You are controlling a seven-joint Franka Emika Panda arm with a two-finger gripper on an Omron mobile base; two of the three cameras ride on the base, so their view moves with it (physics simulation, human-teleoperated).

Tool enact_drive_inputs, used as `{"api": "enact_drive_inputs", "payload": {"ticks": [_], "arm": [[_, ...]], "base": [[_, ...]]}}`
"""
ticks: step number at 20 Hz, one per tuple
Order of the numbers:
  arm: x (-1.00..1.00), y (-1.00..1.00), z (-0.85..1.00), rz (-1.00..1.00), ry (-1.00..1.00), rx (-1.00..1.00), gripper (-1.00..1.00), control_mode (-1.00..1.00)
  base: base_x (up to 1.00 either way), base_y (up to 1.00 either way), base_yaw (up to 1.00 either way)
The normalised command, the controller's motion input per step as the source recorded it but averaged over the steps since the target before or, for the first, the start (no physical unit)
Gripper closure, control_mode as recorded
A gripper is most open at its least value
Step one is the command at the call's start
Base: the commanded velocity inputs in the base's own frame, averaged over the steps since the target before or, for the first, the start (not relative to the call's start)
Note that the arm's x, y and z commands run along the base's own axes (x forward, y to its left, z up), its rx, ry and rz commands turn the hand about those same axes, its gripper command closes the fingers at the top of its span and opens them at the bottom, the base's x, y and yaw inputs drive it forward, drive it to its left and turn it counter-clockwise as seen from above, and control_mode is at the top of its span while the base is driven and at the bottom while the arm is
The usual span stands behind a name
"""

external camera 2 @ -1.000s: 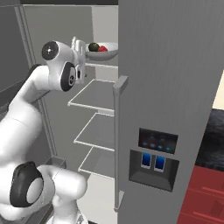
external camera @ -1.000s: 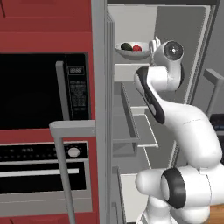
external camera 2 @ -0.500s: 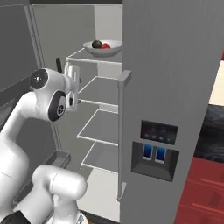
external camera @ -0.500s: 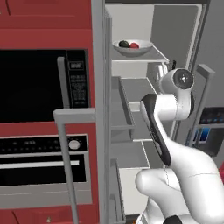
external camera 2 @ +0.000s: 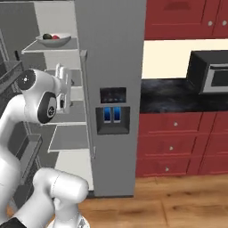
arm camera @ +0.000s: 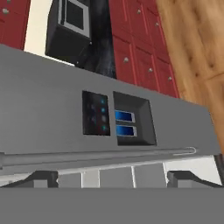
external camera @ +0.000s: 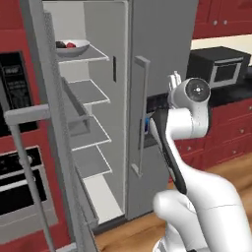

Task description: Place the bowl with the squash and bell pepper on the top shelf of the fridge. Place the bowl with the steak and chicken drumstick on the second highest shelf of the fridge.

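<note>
The white bowl with the squash and bell pepper point(external camera: 72, 47) point(external camera 2: 54, 39) stands on the fridge's top shelf point(external camera: 96, 55). In it lie the dark green squash point(external camera 2: 46, 36) and the red bell pepper point(external camera 2: 55, 37). Under it runs the bare second highest shelf point(external camera: 91, 91). My gripper point(external camera: 174, 79) point(external camera 2: 63, 75) point(arm camera: 114, 177) is outside the fridge, in front of the closed right door, fingers pointing forward. It is open, its tips wide apart with nothing between them. The bowl with the steak and chicken drumstick is out of view.
The fridge's left door point(external camera: 59, 128) hangs open with bins on its inside. The closed right door carries a dispenser point(external camera 2: 113, 115) and a long handle point(external camera 2: 87, 102). A microwave point(external camera 2: 210, 73) sits on the black counter above red cabinets. A wall oven point(external camera: 12, 172) is at far left.
The whole scene has shifted left as the base moved. My arm has drawn back and down from the top shelf, out of the fridge. The white bowl stays on the top shelf.
</note>
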Motion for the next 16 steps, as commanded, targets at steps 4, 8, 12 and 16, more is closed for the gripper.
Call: {"api": "enact_drive_inputs", "payload": {"ticks": [4,8,12,16], "arm": [[0.0,0.0,0.0,0.0,0.0,0.0,-1.0,1.0],[0.0,0.0,0.0,0.0,0.0,0.0,-1.0,1.0],[0.0,0.0,0.0,0.0,0.0,0.0,-1.0,1.0],[0.0,0.0,0.0,0.0,0.0,0.0,-1.0,1.0]], "base": [[0.14,-1.0,-0.47],[0.46,-1.0,-0.38],[0.52,-1.0,-0.36],[0.56,-1.0,-0.39]]}}
